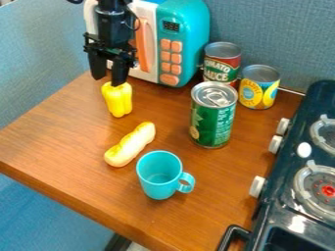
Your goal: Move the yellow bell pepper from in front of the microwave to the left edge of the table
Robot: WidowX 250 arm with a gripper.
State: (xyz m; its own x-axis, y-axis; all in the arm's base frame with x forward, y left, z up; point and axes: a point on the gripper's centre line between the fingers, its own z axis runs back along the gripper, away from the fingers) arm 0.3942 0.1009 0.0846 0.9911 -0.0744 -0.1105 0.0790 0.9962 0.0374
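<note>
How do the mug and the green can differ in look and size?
The mug is plain light blue, while the green can carries a printed label. The mug is open at the top; the green can is closed by a metal lid with a pull tab. The mug has a side handle and the green can has none. The green can also looks taller than the mug. Both are round and stand upright.

The mug [159,177] is turquoise, the pepper [118,100] yellow, the stove [292,196] black with white knobs [258,187].
</note>
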